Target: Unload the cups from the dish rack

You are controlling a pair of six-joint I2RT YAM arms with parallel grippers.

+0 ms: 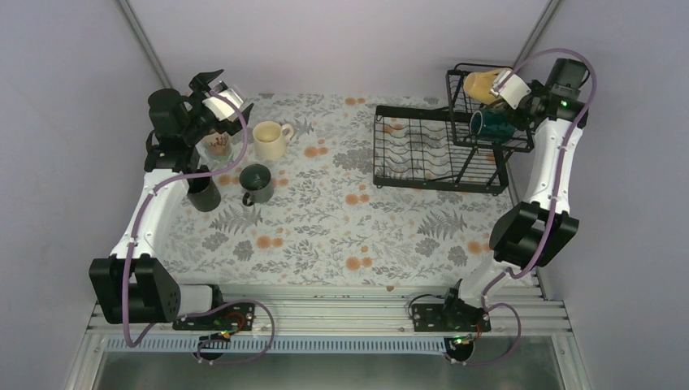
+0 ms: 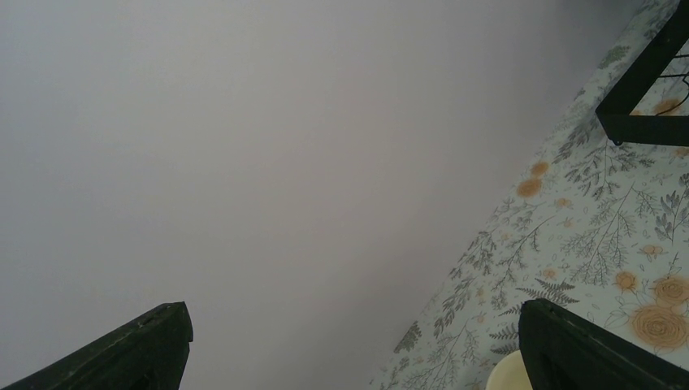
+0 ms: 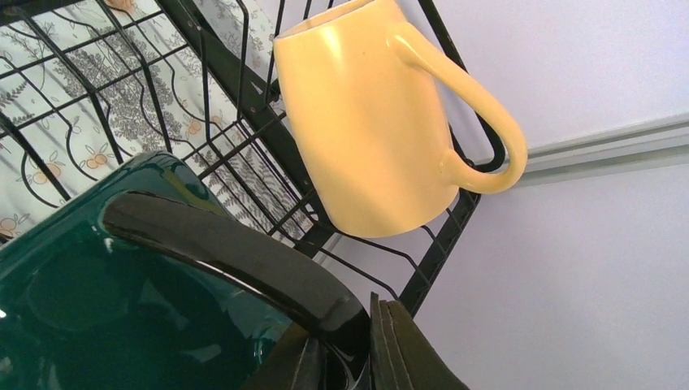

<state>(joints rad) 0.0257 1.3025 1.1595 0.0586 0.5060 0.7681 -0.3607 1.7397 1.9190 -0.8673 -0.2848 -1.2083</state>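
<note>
Covering the table, a flowered cloth (image 1: 325, 219) fills most of the top view. On its far right side stands the black wire dish rack (image 1: 414, 154), with a flat slotted tray on the left and a raised basket tier on the right.

Two cups are in the raised tier. The yellow mug (image 3: 366, 122) sits at the far corner, tilted, with its handle pointing out of the rack toward the wall. The dark teal mug (image 3: 81, 309) lies just beside it, on the near side.

The right gripper (image 3: 345, 357) is at the teal mug, and its jaws are closed on a dark glossy band of this mug. Whether this band is the rim or the handle, I cannot tell.

The left gripper (image 2: 353, 313) is raised over the far left side of the table. Its jaws stand wide apart and nothing is between them.

Four cups stand on the cloth near the left arm, well apart from the rack: a cream mug (image 1: 270, 140), a printed cream mug (image 1: 217, 145) partly hidden under the arm, a dark grey-green mug (image 1: 256, 184) and a black mug (image 1: 203, 193).
</note>
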